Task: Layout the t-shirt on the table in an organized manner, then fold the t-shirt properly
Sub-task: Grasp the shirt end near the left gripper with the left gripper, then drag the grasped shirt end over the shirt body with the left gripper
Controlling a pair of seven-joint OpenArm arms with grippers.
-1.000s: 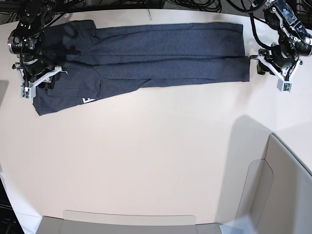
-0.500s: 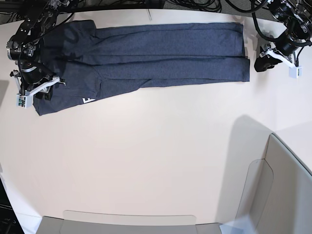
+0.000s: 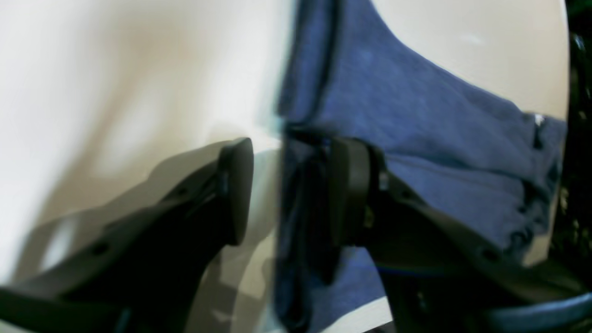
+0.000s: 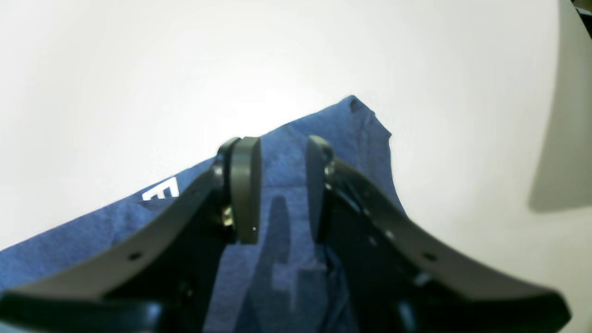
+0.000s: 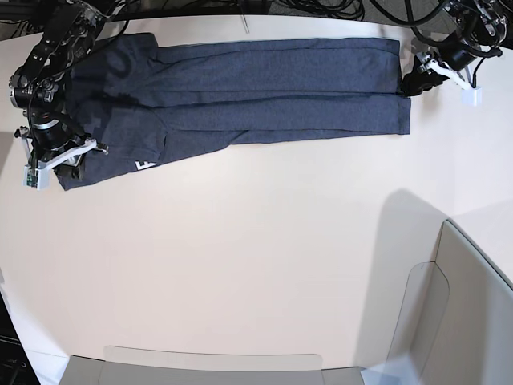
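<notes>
Cloth like this shirt (image 5: 264, 88) is soft and limp, so corners and hems are the places to pinch. It lies lengthwise-folded along the far surface (image 5: 256, 265). Left hand (image 3: 289, 185) straddles its right edge, spread; right hand (image 4: 282, 185) hovers part-spread over the left corner.

A white block letter "F" shows on the t-shirt (image 4: 286, 185).

Navy t-shirt (image 5: 264, 88) lies folded lengthwise on table (image 5: 256, 265).

Grey translucent panels (image 5: 449, 305) at the near edge (black cables (image 5: 337, 8) behind)
</notes>
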